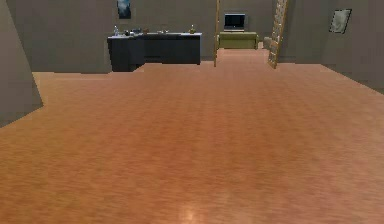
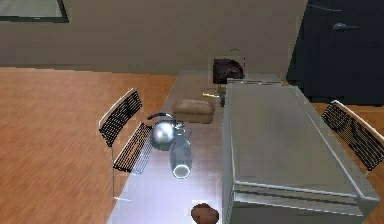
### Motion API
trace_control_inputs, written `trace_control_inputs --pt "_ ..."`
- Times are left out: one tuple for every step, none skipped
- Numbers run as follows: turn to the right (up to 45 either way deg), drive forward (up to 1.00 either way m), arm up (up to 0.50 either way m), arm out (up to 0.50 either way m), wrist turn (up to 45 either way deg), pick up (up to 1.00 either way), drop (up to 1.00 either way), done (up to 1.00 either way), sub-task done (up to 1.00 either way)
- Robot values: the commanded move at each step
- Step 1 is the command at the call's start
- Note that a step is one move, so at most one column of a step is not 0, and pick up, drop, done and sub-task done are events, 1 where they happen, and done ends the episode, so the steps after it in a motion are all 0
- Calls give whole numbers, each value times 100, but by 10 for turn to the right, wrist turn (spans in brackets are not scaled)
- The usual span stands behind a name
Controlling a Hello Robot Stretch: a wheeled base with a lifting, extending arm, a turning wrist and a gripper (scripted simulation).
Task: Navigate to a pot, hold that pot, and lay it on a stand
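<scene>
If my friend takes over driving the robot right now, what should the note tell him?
Pot: the shiny round silver metal vessel, likely the pot, stands on the long grey table, next to a clear glass bottle and near a brown bread loaf.
Stand: a low olive stand with a screen on it sits far ahead in the forward view.
Done: the robot is alongside the table.
Left: take hold of the vessel, carry it across the wooden floor, and lay it on the stand.

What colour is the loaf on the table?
The loaf is brown, best seen in the arm side view.
</scene>
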Motion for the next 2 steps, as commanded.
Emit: trace_control_inputs --pt "0 0 0 50 0 0 0 0 0" --pt "0 0 0 0 450 0 0 0 0"
